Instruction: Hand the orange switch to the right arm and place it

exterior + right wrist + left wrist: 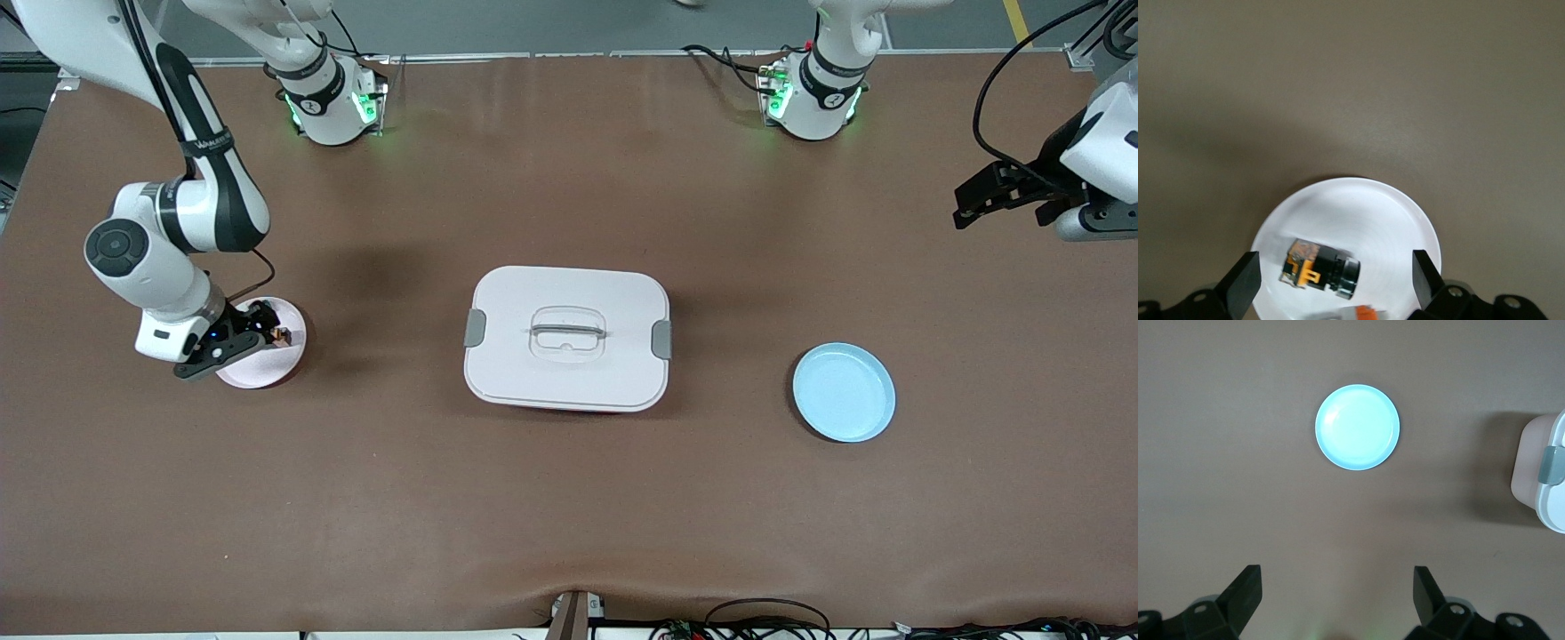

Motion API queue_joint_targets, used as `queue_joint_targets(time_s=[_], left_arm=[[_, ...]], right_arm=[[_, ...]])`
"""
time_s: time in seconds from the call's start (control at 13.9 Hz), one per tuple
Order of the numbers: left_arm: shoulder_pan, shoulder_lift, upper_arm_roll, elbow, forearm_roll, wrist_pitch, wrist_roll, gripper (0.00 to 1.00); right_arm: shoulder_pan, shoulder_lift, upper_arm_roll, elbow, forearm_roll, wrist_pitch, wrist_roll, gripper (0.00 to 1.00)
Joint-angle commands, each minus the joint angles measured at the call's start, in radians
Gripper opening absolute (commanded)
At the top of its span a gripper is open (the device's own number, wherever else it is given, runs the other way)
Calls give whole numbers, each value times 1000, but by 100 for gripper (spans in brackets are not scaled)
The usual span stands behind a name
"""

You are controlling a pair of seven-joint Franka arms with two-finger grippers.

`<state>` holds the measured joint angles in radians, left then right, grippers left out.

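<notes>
From the front camera I see a brown table [569,498] with both arm bases along the top edge. A white lidded container [566,339] with grey side clips and a lid handle sits at the table's middle. Toward the left arm's end lies a light blue plate [844,392], a little nearer the camera than the container. Toward the right arm's end lies a pale pink plate [267,369]. The right gripper [258,331] hangs low over this pink plate, and the orange switch [282,336] lies on the plate just beside its fingertips. The left gripper [978,196] hangs in the air over the left arm's end of the table, well apart from everything; that arm waits.

In the left wrist view, I see the left gripper's two black fingers [1241,597] spread wide apart with nothing between them. The blue plate [1357,427] lies on bare table, and a corner of the white container [1541,480] shows at the edge.

In the right wrist view, the right gripper's fingers [1241,287] also stand wide apart, holding nothing. The plate [1391,220] looks white here. The orange switch [1318,267] lies on its side on it, between the fingers but touching neither. A second small part with an orange bit [1361,313] peeks in at the frame's edge.
</notes>
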<state>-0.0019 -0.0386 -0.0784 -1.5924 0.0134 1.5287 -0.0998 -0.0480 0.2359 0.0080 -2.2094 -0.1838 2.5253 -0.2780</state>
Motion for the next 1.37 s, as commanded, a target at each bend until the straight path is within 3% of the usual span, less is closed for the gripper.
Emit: queue_joint_targets(time_s=[0.0,0.65,0.79,1.01,1.3], left_arm=[[5,-29,-6,-26,-3,2,12,100],[0,-27,-11,-24,-10,2,12,100],[3,-29,-11,-21,-12,2,12,100],[3,-30,-15,-18,-12,-5,12,100],[3,-29,-17,-21,-7,-5,11,100]], right_arm=[[-18,-75,20,-29,-13,-8,238,100],[-18,-188,20,19,-9,-128,275,100],[-18,-188,20,84,6,-195,281,100],[3,-178,20,261,75,-411,281,100],[10,-182,21,388,165,-614,284,100]])
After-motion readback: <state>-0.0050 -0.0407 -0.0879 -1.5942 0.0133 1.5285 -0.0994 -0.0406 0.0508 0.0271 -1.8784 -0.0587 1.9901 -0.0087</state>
